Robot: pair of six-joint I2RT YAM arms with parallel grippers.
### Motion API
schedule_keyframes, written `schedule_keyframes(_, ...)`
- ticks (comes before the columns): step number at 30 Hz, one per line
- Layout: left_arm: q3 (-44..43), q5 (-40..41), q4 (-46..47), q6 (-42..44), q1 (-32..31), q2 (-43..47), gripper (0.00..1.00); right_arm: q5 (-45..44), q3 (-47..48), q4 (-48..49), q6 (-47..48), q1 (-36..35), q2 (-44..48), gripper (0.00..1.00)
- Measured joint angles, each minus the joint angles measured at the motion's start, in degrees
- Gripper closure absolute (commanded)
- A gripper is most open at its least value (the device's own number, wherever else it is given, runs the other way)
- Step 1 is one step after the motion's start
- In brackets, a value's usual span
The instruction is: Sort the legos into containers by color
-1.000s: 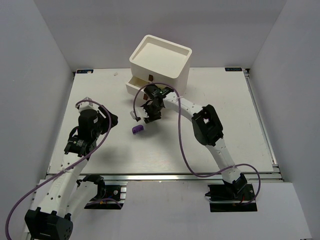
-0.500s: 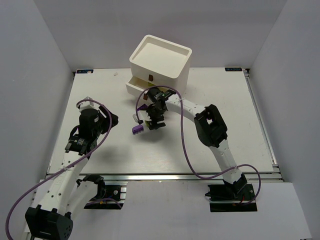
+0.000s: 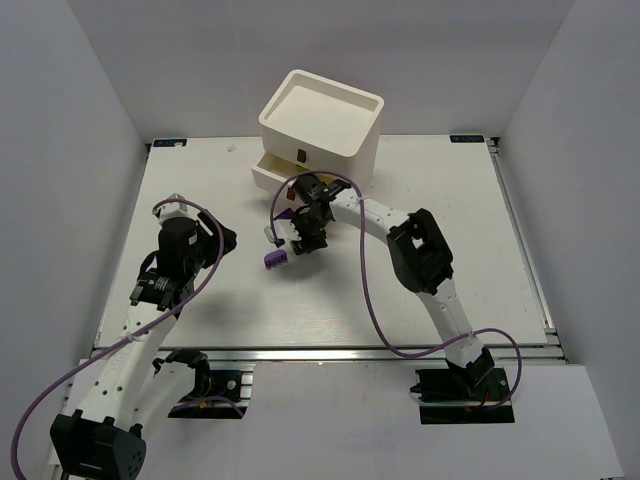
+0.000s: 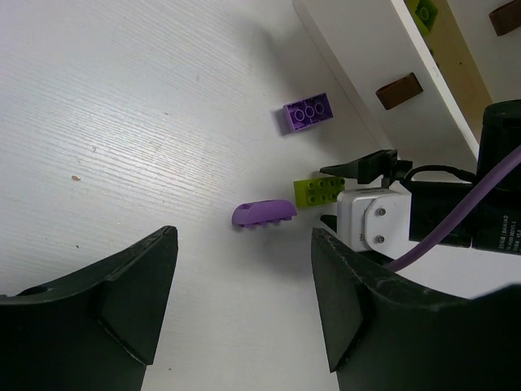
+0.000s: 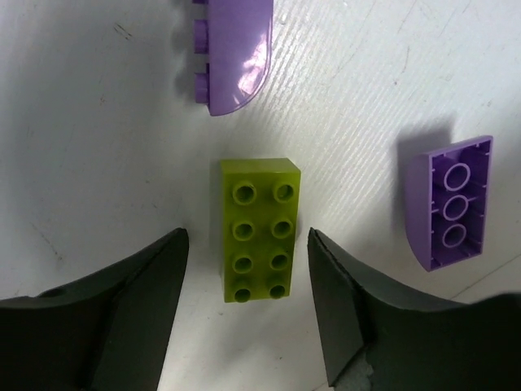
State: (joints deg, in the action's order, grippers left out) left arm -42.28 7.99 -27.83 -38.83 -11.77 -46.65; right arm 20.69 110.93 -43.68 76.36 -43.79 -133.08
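Down at the table (image 3: 450, 220), the right end effector (image 5: 247, 238) is open, its two fingers (image 5: 122, 318) spread either side of a lime brick (image 5: 259, 230) that lies flat, studs up, directly between them, with a gap of bare table on each side, so nothing is gripped. Just beyond the fingertips lies a curved purple piece (image 5: 236, 53), tipped on its side. Off past the right-hand finger sits another purple brick (image 5: 450, 202) (three round marks show on its upper face). Farther to the right of this end effector stands the white drawer chest (image 3: 335, 158), its lowest drawer (image 3: 265, 172) pulled out; the left wrist view shows a lime brick (image 4: 423, 10) in an open drawer. The left end effector (image 4: 244, 244) hovers open and empty, with the curved purple piece and the lime brick ahead of its fingertips.
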Motion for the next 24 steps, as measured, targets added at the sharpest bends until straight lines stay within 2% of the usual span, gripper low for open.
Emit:
schedule_keyframes(1, 0.0, 0.0, 0.0, 0.0, 0.0, 0.0, 0.24, 0.1, 0.4, -0.3, 0.3, 0.0, -0.4, 0.53)
schedule_keyframes(6, 0.0, 0.0, 0.0, 0.0, 0.0, 0.0, 0.24, 0.4, 1.3, -2.6, 2.1, 0.0, -0.9, 0.76)
schedule_keyframes(9, 0.0, 0.0, 0.0, 0.0, 0.0, 0.0, 0.24, 0.9, 1.9, -4.8, 2.2, 0.0, -0.9, 0.85)
schedule_keyframes(15, 0.0, -0.1, 0.1, 0.7, 0.0, 0.2, 0.20, 5.2, 8.9, -10.4, -5.7, -0.1, -0.7, 0.91)
schedule_keyframes(16, 0.1, -0.1, 0.2, 0.9, 0.0, 0.4, 0.19, 6.2, 10.2, -9.9, -8.0, -0.1, 0.2, 1.00)
schedule_keyframes(17, 0.3, -0.1, 0.7, 1.1, 0.0, 0.8, 0.18, 7.0, 10.5, -9.2, -10.4, -0.1, 1.7, 1.00)
schedule_keyframes(21, 1.0, -0.1, 1.9, 2.0, 0.0, 2.1, 0.18, 6.5, 4.2, 0.0, -23.6, -0.1, 14.4, 1.00)
schedule_keyframes(24, 1.4, -0.4, 3.0, 2.4, 0.0, 1.8, 0.18, 1.2, -1.4, 8.7, -31.7, -0.1, 23.6, 1.00)
